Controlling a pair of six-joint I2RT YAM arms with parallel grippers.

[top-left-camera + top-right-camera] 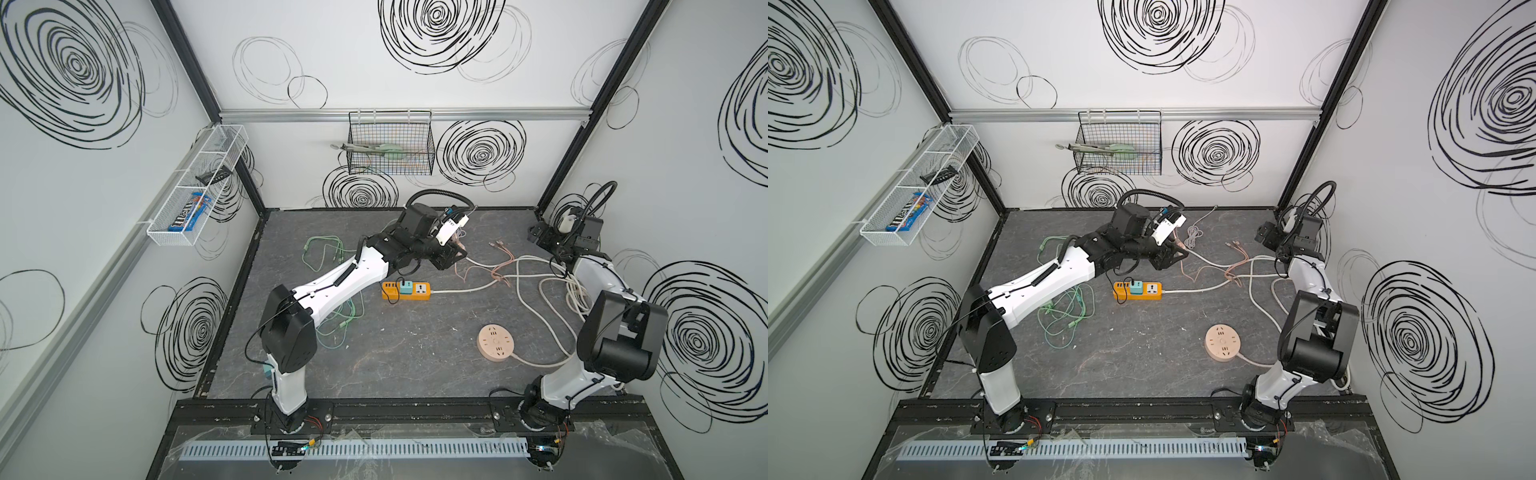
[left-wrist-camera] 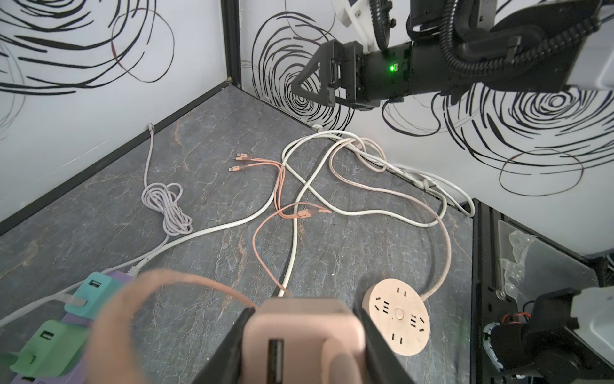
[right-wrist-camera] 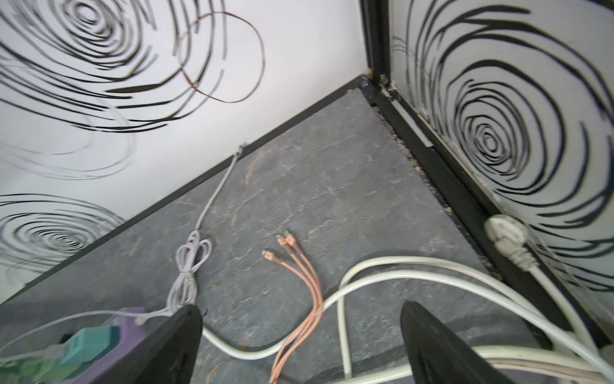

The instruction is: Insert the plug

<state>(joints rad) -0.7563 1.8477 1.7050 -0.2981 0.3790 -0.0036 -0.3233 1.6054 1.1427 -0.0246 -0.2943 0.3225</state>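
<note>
In the left wrist view, a pink plug (image 2: 304,335) with a USB slot sits between my left gripper's (image 2: 304,316) black fingers, and the gripper is shut on it. A pink cable loops from the plug. In both top views that gripper (image 1: 455,251) (image 1: 1173,254) hovers above the floor, behind the orange power strip (image 1: 405,290) (image 1: 1138,289), which carries a teal adapter (image 1: 405,286). A round pink socket (image 1: 496,341) (image 2: 398,316) lies at front right. My right gripper (image 3: 300,307) (image 1: 540,235) hangs open and empty near the back right corner.
White cords (image 1: 540,282) and a pink multi-head cable (image 3: 299,266) tangle on the right of the floor. A green cable (image 1: 328,253) lies under the left arm. A lilac coiled cable (image 2: 166,206) lies near the back wall. A wire basket (image 1: 390,145) hangs there.
</note>
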